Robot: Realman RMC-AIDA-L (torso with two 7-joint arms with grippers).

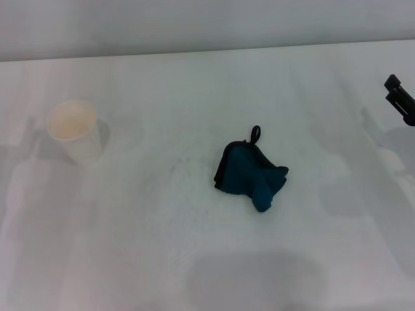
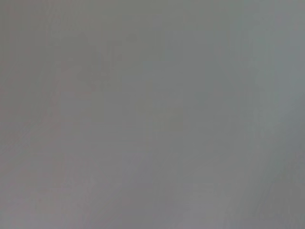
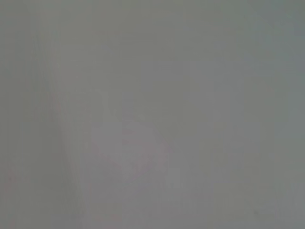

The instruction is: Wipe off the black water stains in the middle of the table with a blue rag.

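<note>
White worktop (image 1: 162, 259) carries your soft, dark blue rag (image 1: 249, 172) bunched mid-surface, so pinch its raised fold; right end effector (image 1: 400, 97), grip state unreadable, hangs at the right edge.

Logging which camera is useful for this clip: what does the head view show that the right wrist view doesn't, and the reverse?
Only the head view shows the blue rag, crumpled mid-table, a white paper cup on the robot's left, and the right claw at the right edge. No black stain is visible. The right wrist view shows nothing of its own, only a plain pale surface. Both share at most the bare white table.
</note>
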